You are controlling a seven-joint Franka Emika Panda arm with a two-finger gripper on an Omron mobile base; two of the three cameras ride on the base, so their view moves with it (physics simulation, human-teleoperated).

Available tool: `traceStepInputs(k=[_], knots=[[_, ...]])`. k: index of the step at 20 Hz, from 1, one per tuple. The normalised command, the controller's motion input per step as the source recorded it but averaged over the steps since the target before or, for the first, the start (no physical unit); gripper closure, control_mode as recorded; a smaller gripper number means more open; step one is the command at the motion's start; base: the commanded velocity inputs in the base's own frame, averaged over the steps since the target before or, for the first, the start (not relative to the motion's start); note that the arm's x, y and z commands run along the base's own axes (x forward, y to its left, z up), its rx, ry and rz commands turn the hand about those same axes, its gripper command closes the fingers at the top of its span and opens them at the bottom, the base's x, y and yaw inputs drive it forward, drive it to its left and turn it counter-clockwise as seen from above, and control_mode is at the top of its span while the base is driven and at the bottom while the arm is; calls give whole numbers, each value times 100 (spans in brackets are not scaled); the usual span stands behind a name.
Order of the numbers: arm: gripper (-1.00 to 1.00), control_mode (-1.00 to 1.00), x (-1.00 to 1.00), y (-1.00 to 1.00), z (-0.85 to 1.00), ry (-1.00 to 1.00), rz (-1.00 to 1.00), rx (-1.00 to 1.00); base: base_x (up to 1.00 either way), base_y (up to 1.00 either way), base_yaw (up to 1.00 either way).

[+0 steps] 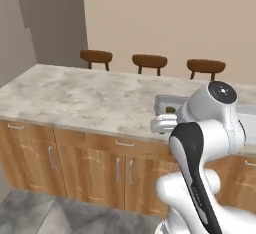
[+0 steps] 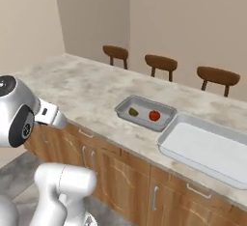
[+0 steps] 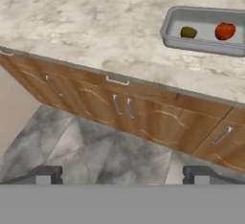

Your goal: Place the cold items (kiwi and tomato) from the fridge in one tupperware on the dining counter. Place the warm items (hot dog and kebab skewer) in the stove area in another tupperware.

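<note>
My tool [image 3: 122, 174] is spread wide and holds nothing; its two dark fingertips [image 3: 45, 174] stand far apart at the bottom of the hand view, hanging over the grey floor [image 3: 95, 151] in front of the wooden cabinets [image 3: 143, 117], back from the edge of the desk [image 3: 86, 22].

Beyond the cabinet fronts, on the marble desk, sits the small grey tupperware [image 2: 130, 102]. Inside it lie both cold items: the kiwi [image 2: 133, 111] towards the left in the right base view and the tomato [image 2: 154, 116] beside it on the right, apart from each other, both resting on the floor of the container. The hand view shows the same pair, kiwi [image 3: 188, 32] and tomato [image 3: 225, 30], in that tupperware [image 3: 167, 27] at the upper right.

Just beside the small container, to its right in the right base view, rests a larger, shallow grey tupperware [image 2: 166, 140], close to the first one; I cannot tell whether their rims touch.

On the far side of the desk stand three brown stools [image 2: 161, 62] in a row against the beige wall [image 2: 193, 17].

From the left base view my own arm hides most of the small container [image 1: 162, 102].
</note>
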Motion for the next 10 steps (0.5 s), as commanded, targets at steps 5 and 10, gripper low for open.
traceStepInputs(k=[5, 10], knots=[[-100, 100, 0, 0, 0, 0, 0, 0, 19, -42, 66], [-100, 100, 0, 0, 0, 0, 0, 0, -59, -36, 70]])
